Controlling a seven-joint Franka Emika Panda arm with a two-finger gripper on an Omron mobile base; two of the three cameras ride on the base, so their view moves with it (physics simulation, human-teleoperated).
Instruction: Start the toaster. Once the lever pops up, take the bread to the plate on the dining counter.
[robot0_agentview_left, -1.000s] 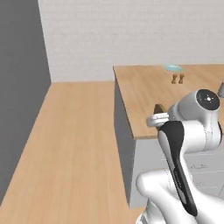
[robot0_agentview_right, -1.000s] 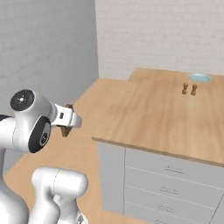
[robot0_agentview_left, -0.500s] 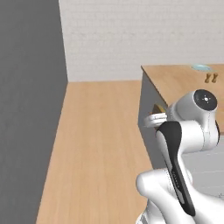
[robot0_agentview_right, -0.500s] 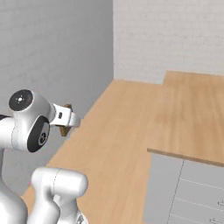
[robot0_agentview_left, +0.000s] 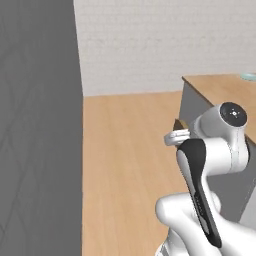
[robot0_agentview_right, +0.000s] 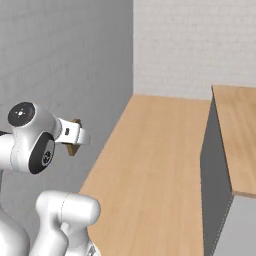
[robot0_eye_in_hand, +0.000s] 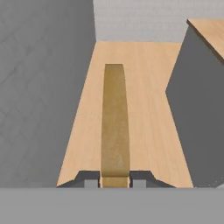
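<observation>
Tan-brown and seen edge-on, the bread (robot0_eye_in_hand: 115, 122) runs straight out from our gripper (robot0_eye_in_hand: 115, 178) in the hand view, its near end pinched between the two dark fingertips (robot0_eye_in_hand: 89, 178). The jaws stand narrow, closed onto the slice's two faces. From the right base view the slice peeks out as a small brown corner (robot0_agentview_right: 74, 148) behind the white wrist, carried high above the floor (robot0_agentview_right: 160, 165) with nothing beneath it.

We judge the toasting part of the job to be over, since the slice is in our grasp and away from any appliance, and the step in hand is the carry to the plate. The dining counter (robot0_agentview_left: 222, 87) shows as a light-wood top with a grey side wall, off to our right and well apart from the gripper. A sliver of pale teal at its far edge is most likely the plate (robot0_agentview_left: 248, 76), though it is cut by the frame and we cannot be sure.

The next move calls for bringing the base round to face that counter and closing in, then reaching out over the top. Held upright by one end, the thin slice will need turning flat before release, or it may tip off the plate's rim.
</observation>
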